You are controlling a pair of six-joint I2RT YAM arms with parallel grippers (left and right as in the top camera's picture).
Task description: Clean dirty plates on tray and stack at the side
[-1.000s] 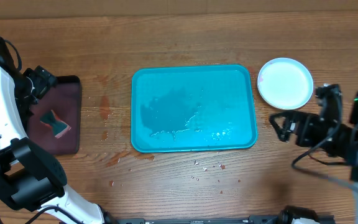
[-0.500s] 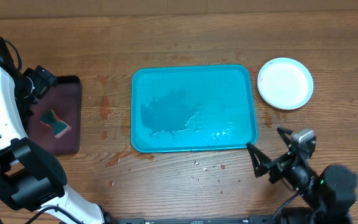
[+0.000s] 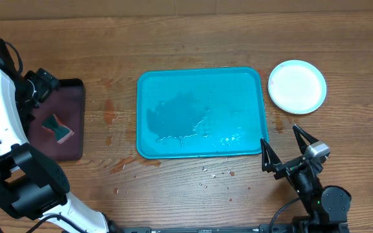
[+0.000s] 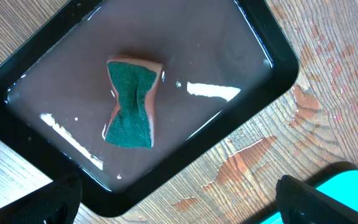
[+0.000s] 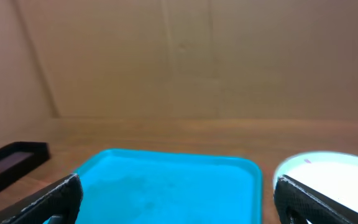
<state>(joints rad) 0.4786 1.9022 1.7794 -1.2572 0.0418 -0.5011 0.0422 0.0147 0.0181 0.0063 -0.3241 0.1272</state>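
**A robot lab bench staged for washing-up**

This looks like a robotics lab rather than a kitchen. A white-shelled arm (image 3: 2, 123) and a black arm (image 3: 316, 191) with a trailing cable work at a bare wooden desk (image 3: 186, 39) backed by a plain brown board wall (image 5: 166, 56). The dishware is minimal: a wet turquoise tray (image 3: 199, 70), a white plate (image 3: 296, 86), and a black tray (image 4: 272, 68) of murky water holding a sponge (image 4: 131, 102).

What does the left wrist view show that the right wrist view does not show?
Only the left wrist view shows the sponge, lying in brown water. Only the right wrist view shows the white plate and the brown wall behind. Both show the black tray and a part of the blue tray.
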